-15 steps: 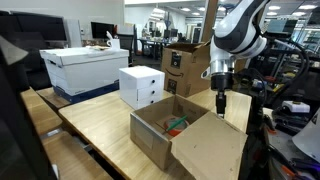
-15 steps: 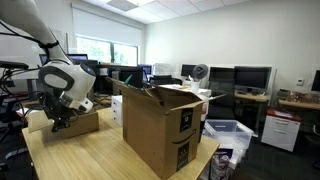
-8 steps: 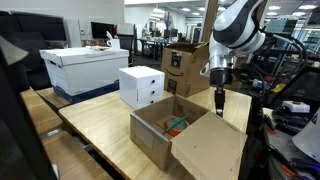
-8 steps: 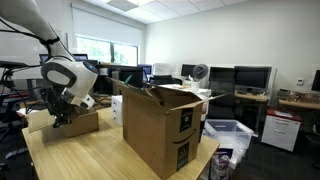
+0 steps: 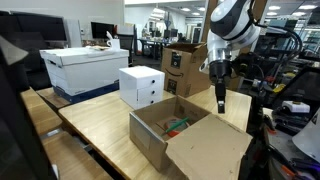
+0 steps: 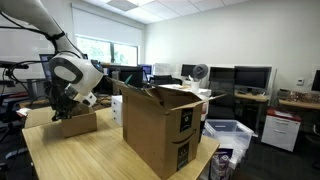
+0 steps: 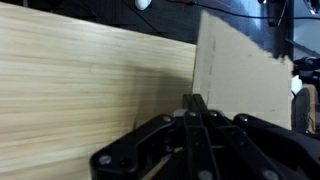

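Cardboard box (image 5: 150, 140), low and open, stands at the wooden table's (image 5: 95, 125) end nearest the arm. The gripper (image 7: 195, 103) hangs clenched and empty just beside its flap (image 7: 240, 75). We judge that any sideways drift could snag the flap and drag the box.

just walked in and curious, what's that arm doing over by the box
The Franka arm's gripper hangs shut, holding nothing, just above the far side of a low open cardboard box on the wooden table. In the wrist view its fingertips are pressed together beside the box's flap. A white box stands nearby.
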Robot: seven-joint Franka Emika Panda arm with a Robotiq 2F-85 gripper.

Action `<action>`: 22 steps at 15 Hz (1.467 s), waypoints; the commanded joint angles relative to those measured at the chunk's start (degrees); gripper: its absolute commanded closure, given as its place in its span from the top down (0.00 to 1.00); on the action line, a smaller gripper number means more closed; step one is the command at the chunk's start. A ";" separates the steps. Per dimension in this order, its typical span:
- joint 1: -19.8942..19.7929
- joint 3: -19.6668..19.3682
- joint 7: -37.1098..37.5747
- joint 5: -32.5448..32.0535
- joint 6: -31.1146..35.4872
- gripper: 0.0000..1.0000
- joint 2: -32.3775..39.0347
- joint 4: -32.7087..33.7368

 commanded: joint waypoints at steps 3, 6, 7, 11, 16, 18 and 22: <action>-1.58 -1.52 -0.11 -0.59 -6.32 0.02 -0.07 2.04; -1.15 -1.01 -0.23 -2.64 -6.80 0.02 -0.97 1.04; -1.10 -0.90 -0.62 -2.66 -8.11 0.02 -0.69 1.47; -0.68 -0.10 0.27 -2.98 -6.26 0.29 -0.50 0.38; -0.85 0.15 1.01 -2.43 -0.87 0.52 1.90 -1.44; -0.80 0.30 1.04 -1.37 2.61 0.64 2.72 -2.41; -0.80 0.74 0.89 -0.50 5.80 0.85 5.63 -2.57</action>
